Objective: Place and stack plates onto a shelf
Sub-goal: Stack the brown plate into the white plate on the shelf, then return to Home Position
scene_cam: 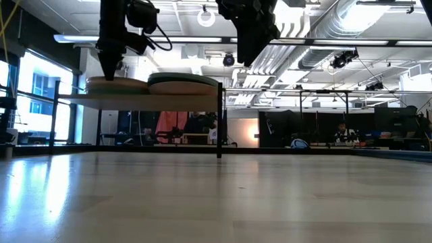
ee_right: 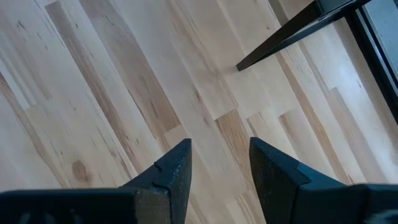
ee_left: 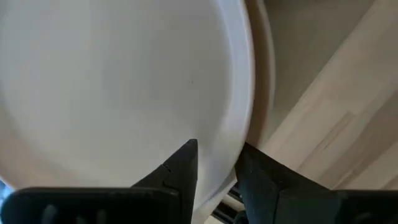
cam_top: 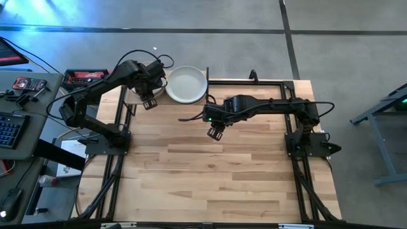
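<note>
Shelf (scene_cam: 135,101) (rear): left hand (cam_top: 150,102) grips plate (ee_left: 112,81).

Two dark fingers (ee_right: 174,180) of the right gripper (ee_right: 219,177) rise from the frame's bottom edge, parted with nothing between them. Pale wooden tabletop (ee_right: 112,93) fills the picture. A thin black leg (ee_right: 292,36) slants across the upper right.

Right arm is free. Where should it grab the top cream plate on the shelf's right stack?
By its rim. The cream plate lies flat on the shelf, so only the edge offers a pinch. Come from the table side, where the right end effector hangs empty, one finger over the lip, one under.
</note>
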### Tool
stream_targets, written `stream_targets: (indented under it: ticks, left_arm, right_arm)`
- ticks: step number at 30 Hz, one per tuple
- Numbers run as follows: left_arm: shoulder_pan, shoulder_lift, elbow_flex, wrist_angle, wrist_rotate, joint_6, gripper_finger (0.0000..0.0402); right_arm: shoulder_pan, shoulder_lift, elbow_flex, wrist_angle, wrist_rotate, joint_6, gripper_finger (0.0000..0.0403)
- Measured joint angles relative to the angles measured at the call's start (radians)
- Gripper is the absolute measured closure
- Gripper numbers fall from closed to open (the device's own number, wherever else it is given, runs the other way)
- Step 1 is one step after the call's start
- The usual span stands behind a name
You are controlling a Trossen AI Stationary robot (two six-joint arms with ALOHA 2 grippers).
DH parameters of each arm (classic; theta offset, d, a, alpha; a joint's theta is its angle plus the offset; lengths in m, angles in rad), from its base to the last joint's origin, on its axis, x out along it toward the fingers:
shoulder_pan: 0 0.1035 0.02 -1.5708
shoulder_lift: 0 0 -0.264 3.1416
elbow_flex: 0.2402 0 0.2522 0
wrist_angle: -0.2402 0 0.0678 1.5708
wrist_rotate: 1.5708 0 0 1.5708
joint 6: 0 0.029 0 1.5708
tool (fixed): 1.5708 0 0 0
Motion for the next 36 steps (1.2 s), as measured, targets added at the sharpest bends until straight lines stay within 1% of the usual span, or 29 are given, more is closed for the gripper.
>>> stream_targets:
  ticks: [4,8,10,13,20,22,26,30,33,34,36]
  left_arm:
    - [-0.002,0.000,0.000,-0.004,0.008,0.000,0.0309]
    - [-0.002,0.000,0.000,-0.002,0.071,0.001,0.0310]
    - [-0.002,-0.001,0.000,-0.002,0.085,0.000,0.0310]
    - [-0.002,-0.005,0.010,-0.006,0.084,0.000,0.0310]
    - [-0.002,-0.005,0.120,-0.001,0.083,-0.002,0.0310]
    - [-0.001,-0.006,0.143,-0.014,0.105,-0.022,0.0310]
    - [0.000,-0.006,0.150,-0.036,0.121,-0.026,0.0310]
    - [0.000,-0.006,0.150,-0.039,0.086,-0.015,0.0310]
    - [0.000,-0.006,0.150,-0.039,0.087,0.000,0.0310]
    - [0.000,-0.009,0.149,-0.038,0.104,-0.001,0.0310]
    - [0.000,-0.024,0.149,-0.032,0.192,-0.006,0.0310]
  right_arm:
    - [0.000,0.000,0.000,0.000,0.000,0.000,0.0265]
    - [0.000,0.000,0.000,0.000,0.000,0.000,0.0265]
    - [0.000,0.000,0.000,0.000,0.000,0.000,0.0265]
    - [0.000,0.000,0.000,0.000,0.000,0.000,0.0265]
    - [0.000,0.000,0.000,0.000,0.000,0.000,0.0265]
    - [0.000,0.000,0.000,0.000,0.000,0.000,0.0265]
    - [0.000,0.000,0.000,0.000,0.000,-0.014,0.0265]
    - [0.000,0.000,0.000,0.000,0.000,-0.023,0.0265]
    - [0.000,0.000,0.000,0.000,0.000,-0.026,0.0265]
    - [0.000,0.000,0.000,0.000,0.000,-0.029,0.0265]
    - [0.000,0.000,0.000,0.000,0.000,-0.039,0.0265]
